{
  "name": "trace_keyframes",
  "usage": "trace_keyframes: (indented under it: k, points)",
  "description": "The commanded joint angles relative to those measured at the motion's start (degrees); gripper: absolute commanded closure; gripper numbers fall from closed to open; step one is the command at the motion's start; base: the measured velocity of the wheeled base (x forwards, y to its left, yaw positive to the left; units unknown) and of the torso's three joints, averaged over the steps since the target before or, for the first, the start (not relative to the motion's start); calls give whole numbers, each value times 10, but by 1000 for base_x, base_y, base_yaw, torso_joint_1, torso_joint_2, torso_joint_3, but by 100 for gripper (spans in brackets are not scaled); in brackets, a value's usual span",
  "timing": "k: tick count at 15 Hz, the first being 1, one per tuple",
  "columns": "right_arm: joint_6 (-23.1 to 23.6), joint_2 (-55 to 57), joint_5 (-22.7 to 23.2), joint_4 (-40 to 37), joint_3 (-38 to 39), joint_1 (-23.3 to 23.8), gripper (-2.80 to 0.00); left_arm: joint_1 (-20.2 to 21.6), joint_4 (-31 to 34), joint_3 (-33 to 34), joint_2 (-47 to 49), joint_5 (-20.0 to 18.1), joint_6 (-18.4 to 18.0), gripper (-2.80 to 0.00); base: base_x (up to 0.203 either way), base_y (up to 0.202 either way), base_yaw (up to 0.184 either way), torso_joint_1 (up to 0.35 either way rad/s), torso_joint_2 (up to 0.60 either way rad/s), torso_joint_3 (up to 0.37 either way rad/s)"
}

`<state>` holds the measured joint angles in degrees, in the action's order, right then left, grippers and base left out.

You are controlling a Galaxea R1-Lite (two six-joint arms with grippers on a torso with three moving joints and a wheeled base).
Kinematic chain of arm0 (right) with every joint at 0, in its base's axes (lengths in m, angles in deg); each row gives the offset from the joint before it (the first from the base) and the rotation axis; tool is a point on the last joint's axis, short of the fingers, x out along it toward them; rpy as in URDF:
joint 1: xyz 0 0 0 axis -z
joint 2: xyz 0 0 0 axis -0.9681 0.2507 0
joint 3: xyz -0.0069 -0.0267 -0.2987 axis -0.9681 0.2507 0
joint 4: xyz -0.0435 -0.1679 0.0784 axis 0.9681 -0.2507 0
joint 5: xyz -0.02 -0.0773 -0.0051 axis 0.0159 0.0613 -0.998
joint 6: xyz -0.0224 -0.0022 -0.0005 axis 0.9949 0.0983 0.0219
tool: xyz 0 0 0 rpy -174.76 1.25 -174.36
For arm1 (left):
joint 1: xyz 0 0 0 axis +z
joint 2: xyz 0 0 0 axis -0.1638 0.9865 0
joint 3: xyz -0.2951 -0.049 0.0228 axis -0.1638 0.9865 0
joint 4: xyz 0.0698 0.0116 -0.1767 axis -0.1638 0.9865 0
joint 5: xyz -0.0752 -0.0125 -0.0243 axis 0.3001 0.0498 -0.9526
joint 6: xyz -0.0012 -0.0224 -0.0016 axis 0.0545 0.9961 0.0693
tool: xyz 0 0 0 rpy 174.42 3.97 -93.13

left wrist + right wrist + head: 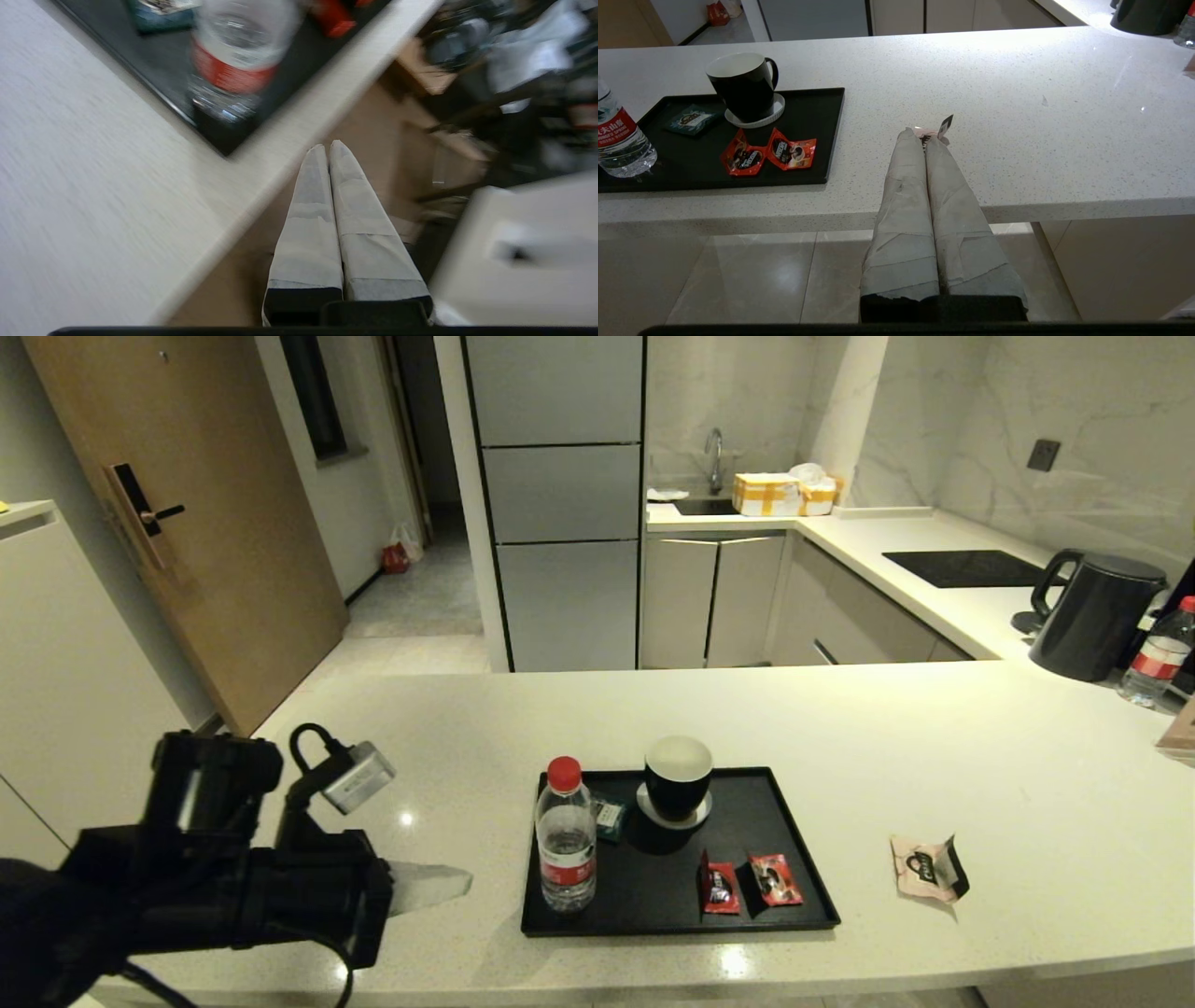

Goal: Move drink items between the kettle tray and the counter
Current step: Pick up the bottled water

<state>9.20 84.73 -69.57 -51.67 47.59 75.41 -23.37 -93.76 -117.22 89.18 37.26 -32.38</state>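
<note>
The clear water bottle point(565, 845) with red cap and red label stands upright in the front left corner of the black kettle tray point(672, 896). My left gripper point(462, 879) hovers over the counter point(934, 756) a short way left of that tray corner, shut and empty point(329, 145). The bottle point(238, 46) shows beyond its fingertips. The pale beige sachet point(926, 868) lies on the counter right of the tray. My right gripper point(920, 133) is shut and empty, held in front of and above the counter edge. The sachet point(941, 127) peeks out behind its tips.
On the tray stand a black cup point(679, 775) on a white coaster, two red sachets point(752, 880) and a small teal packet point(610, 819). A black kettle point(1092, 616) and a second bottle point(1158, 658) sit at the far right, with a hob point(966, 567) behind.
</note>
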Motion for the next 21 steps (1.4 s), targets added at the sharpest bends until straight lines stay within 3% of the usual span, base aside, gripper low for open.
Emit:
trace_keyframes:
  k: [1,2,4,6,19,21]
  points:
    - [0,1,0,0,1,0,0,-32,-123,-3,137,55,-3,-44,0,0,0,0,0,0]
    - [0,1,0,0,1,0,0,-50,-174,-8,163,81,5,-280,0,0,0,0,0,0]
    - [0,1,0,0,1,0,0,-81,-208,-43,192,104,56,-280,0,0,0,0,0,0]
    - [1,1,0,0,1,0,0,-92,-210,-62,199,113,72,-280,0,0,0,0,0,0]
    - [0,1,0,0,1,0,0,-116,-213,-93,220,124,71,-280,0,0,0,0,0,0]
    - [0,1,0,0,1,0,0,-127,-214,-114,240,147,72,-280,0,0,0,0,0,0]
